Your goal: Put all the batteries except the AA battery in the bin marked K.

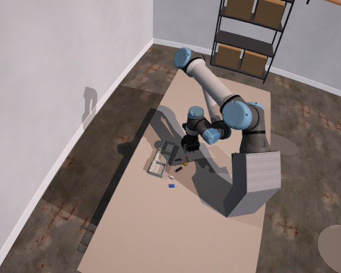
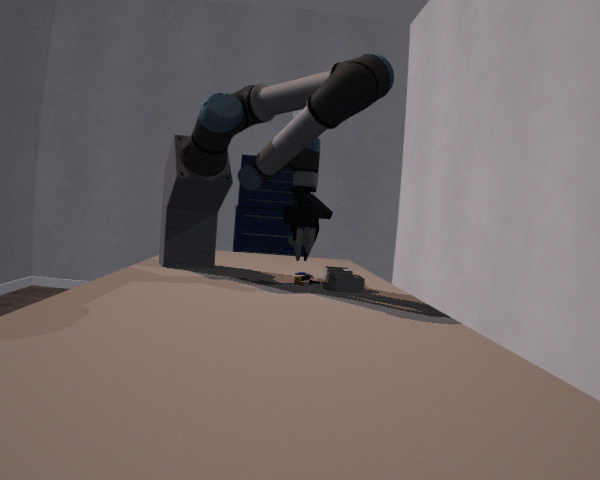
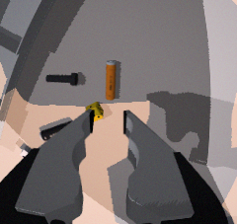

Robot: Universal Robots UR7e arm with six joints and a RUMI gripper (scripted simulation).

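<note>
My gripper (image 1: pixel 190 147) hangs above the table, fingers pointing down, just right of the bins; it also shows in the exterior view (image 2: pixel 301 248). In the wrist view the fingers stand a narrow gap apart with nothing between them. Below them lie an orange cylindrical battery (image 3: pixel 111 79) (image 1: pixel 186 158), a small yellow block (image 3: pixel 95 111) beside the left fingertip, and a black battery (image 3: pixel 54 129) (image 1: pixel 178 169). A small white item (image 1: pixel 171 177) and a blue battery (image 1: pixel 172 185) lie nearer the front. Two grey bins (image 1: pixel 168 147) (image 1: pixel 157 166) stand upright side by side; their letters are unreadable.
A black bolt (image 3: pixel 61 78) (image 1: pixel 177 159) lies left of the orange battery. The arm's grey pedestal (image 1: pixel 254 182) stands on the table's right side. A wall runs along the left, and a shelf with boxes (image 1: pixel 246 35) stands behind the table.
</note>
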